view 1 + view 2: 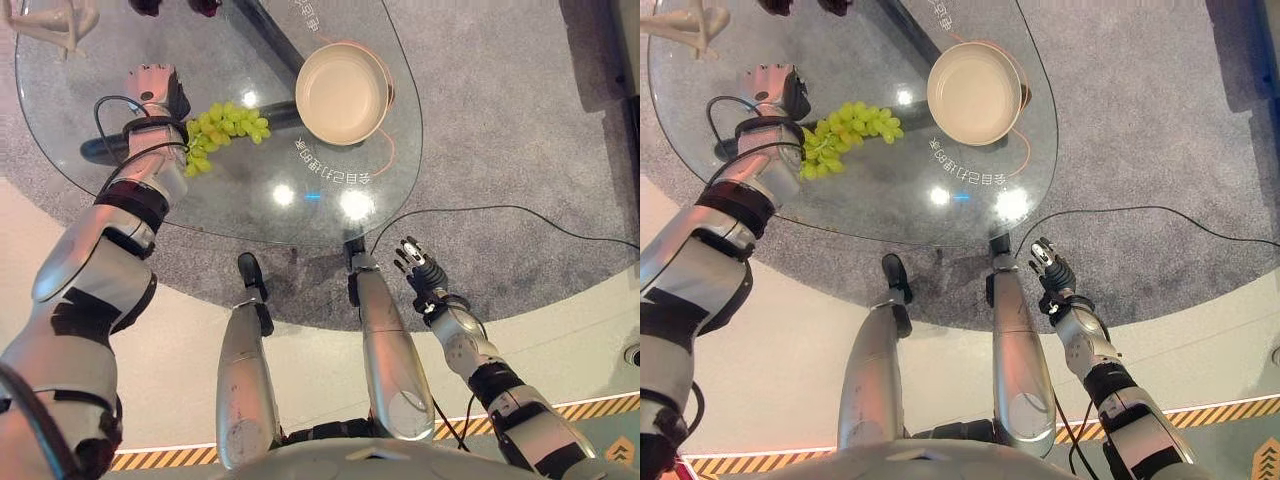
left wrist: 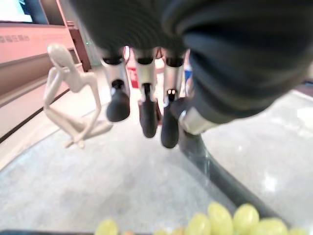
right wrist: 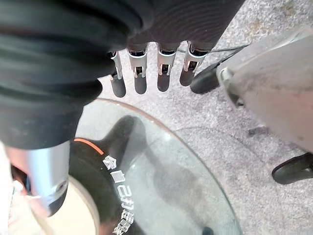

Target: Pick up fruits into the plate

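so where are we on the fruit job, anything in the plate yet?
Nothing done: the plate is empty. The grapes lie on the glass table, beside it. The left hand is open above the table next to the bunch, holding nothing. The right hand hangs open below the table edge. Grasp and placement remain.

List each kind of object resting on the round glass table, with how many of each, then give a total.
Bunch of green grapes: 1
Round cream plate: 1
White seated-figure statuette: 1
Drink bottles: 2
Total: 5
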Controlling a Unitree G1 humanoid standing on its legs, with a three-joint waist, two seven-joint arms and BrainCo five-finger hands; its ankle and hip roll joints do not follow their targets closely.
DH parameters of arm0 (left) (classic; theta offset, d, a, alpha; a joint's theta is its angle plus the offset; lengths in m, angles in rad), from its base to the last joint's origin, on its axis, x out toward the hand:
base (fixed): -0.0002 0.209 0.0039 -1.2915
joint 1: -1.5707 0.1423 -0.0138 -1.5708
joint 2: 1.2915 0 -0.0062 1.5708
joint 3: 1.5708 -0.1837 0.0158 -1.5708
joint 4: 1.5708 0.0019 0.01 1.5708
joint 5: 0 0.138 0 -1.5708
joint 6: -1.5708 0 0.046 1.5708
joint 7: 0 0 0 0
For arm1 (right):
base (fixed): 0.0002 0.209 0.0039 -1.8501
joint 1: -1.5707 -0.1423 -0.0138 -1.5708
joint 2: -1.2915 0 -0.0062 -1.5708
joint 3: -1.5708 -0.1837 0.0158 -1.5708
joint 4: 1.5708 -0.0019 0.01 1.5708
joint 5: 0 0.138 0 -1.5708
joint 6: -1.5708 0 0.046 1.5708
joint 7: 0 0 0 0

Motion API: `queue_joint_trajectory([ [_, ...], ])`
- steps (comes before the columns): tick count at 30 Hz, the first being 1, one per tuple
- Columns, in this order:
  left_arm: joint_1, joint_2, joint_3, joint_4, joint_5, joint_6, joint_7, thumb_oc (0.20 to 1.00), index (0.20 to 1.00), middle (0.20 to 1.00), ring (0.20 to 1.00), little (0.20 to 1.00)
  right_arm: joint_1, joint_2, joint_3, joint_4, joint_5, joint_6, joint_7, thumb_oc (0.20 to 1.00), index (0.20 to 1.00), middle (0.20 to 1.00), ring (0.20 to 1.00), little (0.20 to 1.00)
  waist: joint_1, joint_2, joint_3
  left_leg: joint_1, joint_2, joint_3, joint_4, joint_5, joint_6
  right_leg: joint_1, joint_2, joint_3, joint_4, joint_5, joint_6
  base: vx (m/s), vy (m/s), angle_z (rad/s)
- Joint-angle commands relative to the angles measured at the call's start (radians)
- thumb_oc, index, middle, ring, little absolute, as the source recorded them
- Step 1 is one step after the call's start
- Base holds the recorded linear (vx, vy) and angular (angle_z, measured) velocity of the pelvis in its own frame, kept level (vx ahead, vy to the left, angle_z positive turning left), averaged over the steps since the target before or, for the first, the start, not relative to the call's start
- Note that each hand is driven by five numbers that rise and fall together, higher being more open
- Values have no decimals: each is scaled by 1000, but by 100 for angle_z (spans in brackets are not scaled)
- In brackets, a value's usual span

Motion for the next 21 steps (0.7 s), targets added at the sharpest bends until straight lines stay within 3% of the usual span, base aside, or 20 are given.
queue_joint_trajectory([
  [1, 10, 90, 97, -51, -28, -39, 42, 200, 200, 200, 200, 200, 71, -10, -31, -51, -18, -25, 24, 1000, 1000, 1000, 1000, 1000, 6, 36, 19, 44, -108, 17, -77, -8, 85, 81, 113, -80, -62, -33, -58, -13, -7, 7],
  [8, 88, 121, 146, -138, -93, -111, 17, 200, 200, 200, 200, 200, 82, -4, -57, -54, -36, -23, 25, 1000, 1000, 1000, 1000, 1000, 26, 52, 19, 164, -96, 16, -169, 21, 71, 197, 95, -96, -120, -29, -45, -14, -2, 5],
  [11, 153, 123, 186, -186, -187, -159, -1, 200, 200, 200, 200, 200, 86, -1, -67, -44, -43, -26, 23, 1000, 1000, 1000, 1000, 1000, 37, 60, 19, 234, -93, 17, -208, 28, 64, 274, 83, -104, -150, -34, -41, -24, 11, 7],
  [12, 177, 123, 202, -198, -219, -178, -11, 235, 235, 235, 235, 235, 90, 0, -70, -39, -46, -31, 27, 1000, 1000, 1000, 1000, 1000, 40, 63, 14, 252, -91, 17, -218, 30, 62, 292, 78, -106, -156, -35, -40, -11, 7, 7],
  [13, 227, 119, 221, -220, -263, -216, -24, 853, 853, 853, 853, 853, 98, 6, -76, -37, -54, -28, 22, 1000, 1000, 1000, 1000, 1000, 45, 68, -6, 275, -90, 18, -235, 34, 59, 320, 72, -112, -175, -35, -38, 2, 3, 4],
  [14, 245, 118, 230, -227, -279, -226, -28, 1000, 1000, 1000, 1000, 1000, 101, 7, -79, -37, -55, -25, 19, 1000, 1000, 1000, 1000, 1000, 47, 69, -13, 283, -89, 18, -239, 34, 58, 330, 70, -114, -180, -35, -38, 22, -6, 7],
  [17, 397, 96, 318, -261, -413, -321, -64, 1000, 1000, 1000, 1000, 1000, 126, 23, -97, -16, -78, -20, 19, 1000, 1000, 1000, 1000, 1000, 61, 76, -59, 341, -85, 19, -270, 36, 51, 404, 54, -127, -229, -31, -35, 54, -6, 14],
  [21, 678, -12, 468, -308, -616, -460, -160, 1000, 1000, 1000, 1000, 1000, 178, 56, -126, 16, -140, -11, 11, 1000, 1000, 1000, 1000, 1000, 89, 77, -125, 420, -86, 16, -309, 32, 49, 511, 34, -133, -303, -20, -25, 82, -17, 10],
])
